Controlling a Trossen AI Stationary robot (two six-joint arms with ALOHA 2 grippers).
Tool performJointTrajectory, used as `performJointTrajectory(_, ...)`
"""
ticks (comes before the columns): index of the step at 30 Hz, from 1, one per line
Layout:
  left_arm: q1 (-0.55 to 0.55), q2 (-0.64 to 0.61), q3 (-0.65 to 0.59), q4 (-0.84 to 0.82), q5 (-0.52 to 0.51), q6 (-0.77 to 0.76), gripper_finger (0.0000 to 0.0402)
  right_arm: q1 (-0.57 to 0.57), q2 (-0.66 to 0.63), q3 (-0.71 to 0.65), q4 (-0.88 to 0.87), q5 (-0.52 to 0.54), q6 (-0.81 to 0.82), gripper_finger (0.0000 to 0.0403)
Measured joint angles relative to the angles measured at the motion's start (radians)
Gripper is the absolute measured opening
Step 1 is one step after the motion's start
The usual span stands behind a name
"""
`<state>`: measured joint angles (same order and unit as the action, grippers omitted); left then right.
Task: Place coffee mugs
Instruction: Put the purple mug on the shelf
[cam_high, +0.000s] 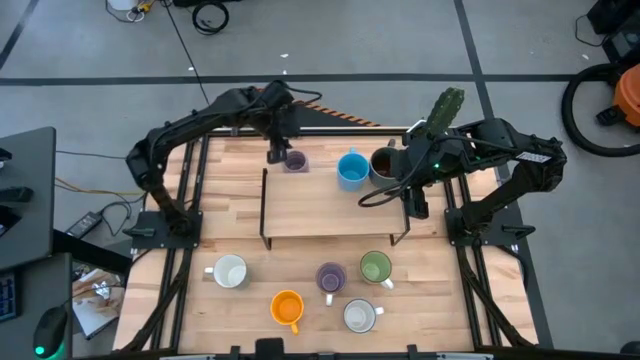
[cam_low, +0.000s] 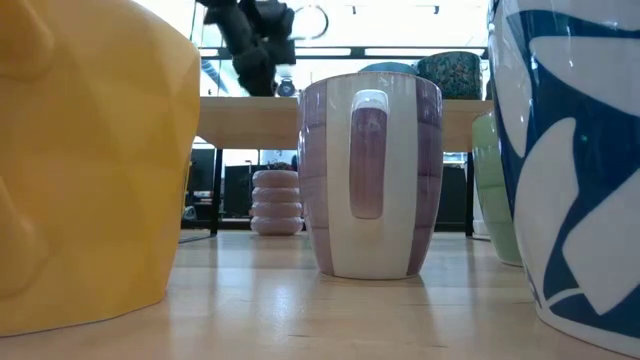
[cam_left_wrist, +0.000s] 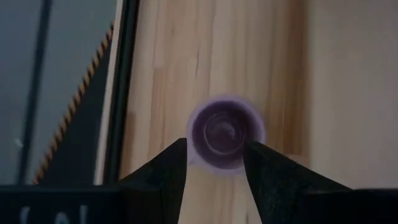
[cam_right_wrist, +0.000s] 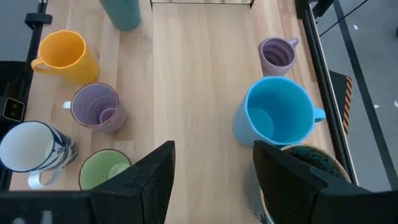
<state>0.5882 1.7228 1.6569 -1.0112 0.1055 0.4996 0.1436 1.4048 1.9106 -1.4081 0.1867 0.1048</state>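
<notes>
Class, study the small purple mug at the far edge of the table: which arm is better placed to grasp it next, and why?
Left. Its tool hangs open directly above the small purple mug, fingers either side. The right tool is open near the brown mug, farther away.

High view looks straight down, low view sits level among mugs; both share the striped lavender mug (cam_high: 331, 277).

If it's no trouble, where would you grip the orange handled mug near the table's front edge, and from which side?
I'd pinch the rim wall of the orange handled mug from straight above. It stands upright with its mouth open upward, and its handle points toward the front edge, so I'd grip the side away from the handle.
</notes>
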Motion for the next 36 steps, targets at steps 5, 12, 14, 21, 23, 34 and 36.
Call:
performJointTrajectory(5,0.030,0.062,-0.001,-0.007,-0.006,-0.092,0.0164,0.004,-0.001,-0.014,0.007,0.039,0.025,0.0223)
performJointTrajectory(12,0.051,0.068,-0.001,-0.013,-0.032,-0.116,0.0164,0.014,-0.006,-0.098,-0.053,0.152,0.129,0.0223)
performJointTrajectory(14,0.063,0.069,-0.001,-0.009,-0.031,-0.116,0.0164,0.013,-0.006,-0.107,-0.062,0.192,0.135,0.0223)
performJointTrajectory(21,0.074,0.155,0.000,0.033,-0.024,-0.114,0.0164,0.018,-0.022,-0.108,-0.064,0.277,0.162,0.0223)
performJointTrajectory(23,0.073,0.185,0.000,0.031,-0.024,-0.114,0.0164,0.021,-0.027,-0.108,-0.062,0.291,0.161,0.0223)
performJointTrajectory(34,0.107,0.254,0.000,0.039,0.055,-0.105,0.0164,0.008,-0.044,-0.108,-0.041,0.315,0.127,0.0223)
performJointTrajectory(36,0.115,0.257,-0.001,0.038,0.062,-0.115,0.0164,0.007,-0.044,-0.108,-0.040,0.326,0.112,0.0223)
